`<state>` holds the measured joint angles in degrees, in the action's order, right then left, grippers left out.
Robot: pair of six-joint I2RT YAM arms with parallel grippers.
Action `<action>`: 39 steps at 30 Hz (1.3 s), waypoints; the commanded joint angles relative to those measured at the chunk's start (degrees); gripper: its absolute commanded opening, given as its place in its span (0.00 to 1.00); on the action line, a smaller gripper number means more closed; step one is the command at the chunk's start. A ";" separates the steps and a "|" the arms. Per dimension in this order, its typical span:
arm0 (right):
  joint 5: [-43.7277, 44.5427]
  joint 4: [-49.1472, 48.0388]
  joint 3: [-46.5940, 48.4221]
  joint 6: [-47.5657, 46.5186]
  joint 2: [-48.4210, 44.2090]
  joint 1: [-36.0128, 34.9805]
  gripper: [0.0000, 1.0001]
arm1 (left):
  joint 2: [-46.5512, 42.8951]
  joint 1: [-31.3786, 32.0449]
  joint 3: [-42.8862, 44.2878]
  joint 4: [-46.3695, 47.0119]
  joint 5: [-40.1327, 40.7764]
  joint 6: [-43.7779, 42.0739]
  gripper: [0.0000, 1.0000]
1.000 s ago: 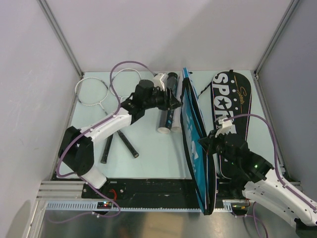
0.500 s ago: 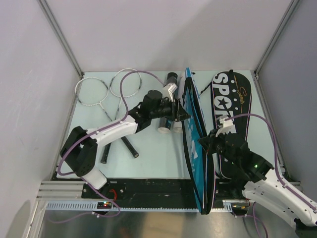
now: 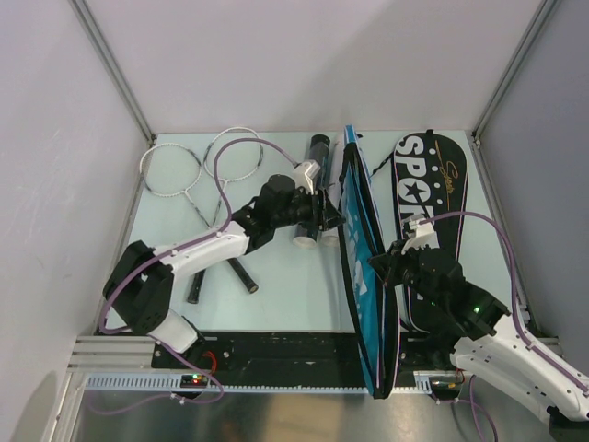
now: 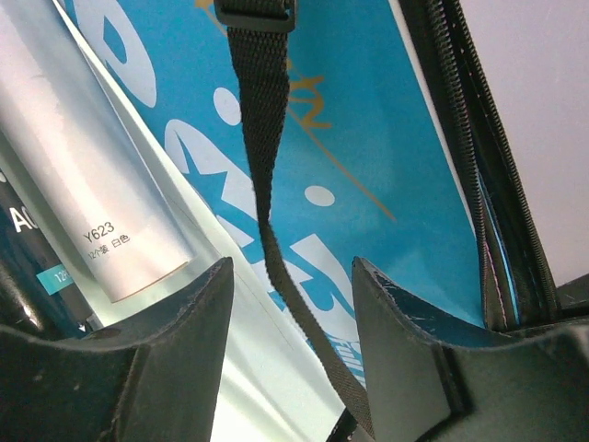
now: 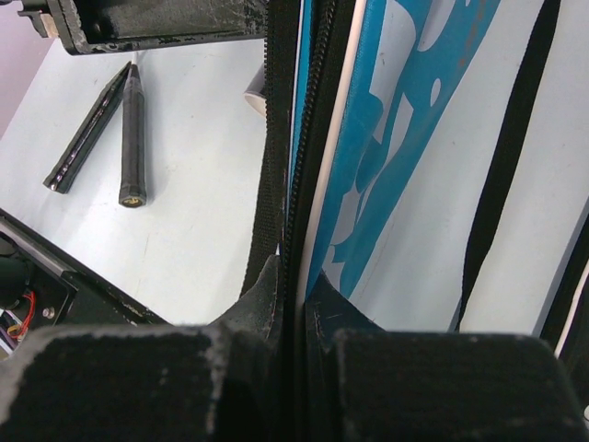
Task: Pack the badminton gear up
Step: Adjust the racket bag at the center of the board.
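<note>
Two slim rackets (image 3: 197, 276) lie crossed at the left, their black handles (image 5: 132, 138) toward me. A white tube (image 3: 308, 226) and a long black tube (image 3: 318, 149) lie side by side mid-table. The blue flap of the racket bag (image 3: 359, 239) stands on edge, with my right gripper (image 3: 379, 267) shut on its zipped rim (image 5: 296, 285). My left gripper (image 3: 333, 221) is open close against the flap's outer face (image 4: 368, 120). The bag's black strap (image 4: 267, 138) runs down between its fingers (image 4: 293, 267). The white tube (image 4: 83, 175) sits just left of them.
The bag's black half with white SPORT lettering (image 3: 433, 184) lies flat at the right. Grey walls and metal posts close in the table on three sides. A black rail (image 3: 276, 345) runs along the near edge by the arm bases.
My left gripper has swung from above the tubes rightward and toward me, up to the blue flap. The right gripper and the flap have held still.
</note>
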<state>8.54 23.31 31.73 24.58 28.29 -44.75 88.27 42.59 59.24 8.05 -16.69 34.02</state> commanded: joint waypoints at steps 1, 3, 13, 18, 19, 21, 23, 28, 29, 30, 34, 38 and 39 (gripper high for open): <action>0.51 -9.67 1.76 0.81 -0.83 0.26 0.00 | 1.37 -0.21 2.62 1.25 -1.04 -0.06 0.58; 0.47 -9.79 1.76 0.93 -0.79 0.21 0.00 | 2.80 -0.16 3.77 1.39 -1.76 0.40 0.58; 0.37 -9.82 1.59 0.67 -0.04 0.21 0.00 | 4.19 -0.19 6.95 1.75 -4.65 2.56 0.11; 1.59 -10.28 -0.06 -0.04 1.12 0.34 0.00 | -2.97 0.70 7.90 1.79 -5.27 5.28 0.00; 1.45 -10.78 -0.47 0.00 1.48 0.35 0.00 | -4.40 1.07 8.39 1.74 -4.88 5.36 0.00; 0.82 -12.07 -1.23 0.24 2.44 0.39 0.00 | -6.33 1.92 10.29 1.76 -4.68 5.53 0.00; -0.18 -13.64 -1.80 0.46 3.47 0.44 0.00 | -6.52 2.80 12.19 1.78 -5.29 6.08 0.00; -3.63 -17.52 -2.97 0.60 4.95 0.31 0.00 | -0.92 4.61 20.81 1.79 -9.08 7.87 0.00; -4.32 -17.96 -3.11 0.71 4.89 0.25 0.00 | 0.36 4.74 22.49 1.79 -9.34 8.06 0.00; -4.93 -18.39 -3.35 0.94 4.78 0.18 0.00 | 1.92 4.85 23.68 1.79 -9.20 8.20 0.00; -6.01 -18.94 -4.20 1.99 3.27 0.13 0.00 | 7.22 4.79 28.20 1.46 -10.45 8.70 0.08; -7.09 -18.60 -4.30 2.83 1.79 0.18 0.00 | 10.38 3.98 29.55 0.53 -12.60 9.47 0.26; -7.33 -18.41 -4.30 3.01 1.47 0.18 0.00 | 10.63 3.68 29.36 0.37 -13.11 9.52 0.30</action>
<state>3.29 10.83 26.65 25.71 31.94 -44.47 97.62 46.94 86.28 8.40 -25.91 42.19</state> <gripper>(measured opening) 0.067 0.237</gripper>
